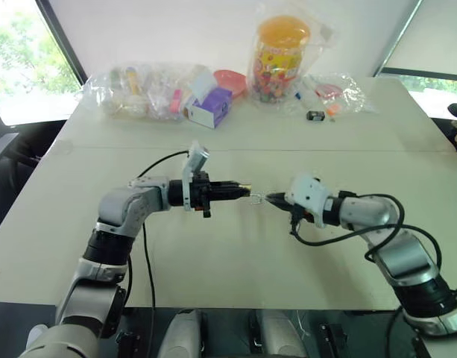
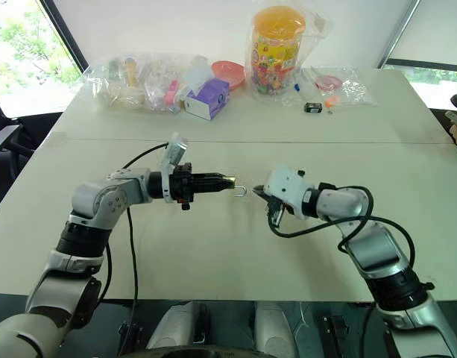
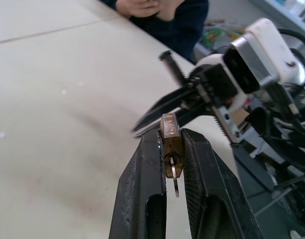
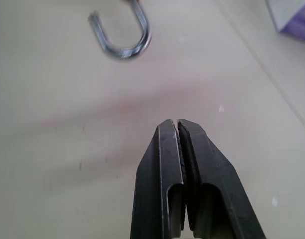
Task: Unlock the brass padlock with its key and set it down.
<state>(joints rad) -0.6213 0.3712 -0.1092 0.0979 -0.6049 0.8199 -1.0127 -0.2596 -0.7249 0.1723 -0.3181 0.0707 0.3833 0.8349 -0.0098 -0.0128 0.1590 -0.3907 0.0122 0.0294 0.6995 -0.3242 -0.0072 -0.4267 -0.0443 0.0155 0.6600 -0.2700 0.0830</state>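
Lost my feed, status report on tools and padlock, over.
Left tool shut on brass padlock, held above table. Right tool shut, empty, just short of shackle. Nothing between.

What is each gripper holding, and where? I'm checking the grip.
Left gripper clamps the brass padlock by its body; right gripper is shut on nothing.

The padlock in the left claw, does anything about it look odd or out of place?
Nothing looks damaged. The brass padlock is pinched in the left claw above the table, shackle pointing toward the shut, empty right claw.

Brass padlock (image 3: 171, 143) clamped in left pincer (image 3: 173, 149)
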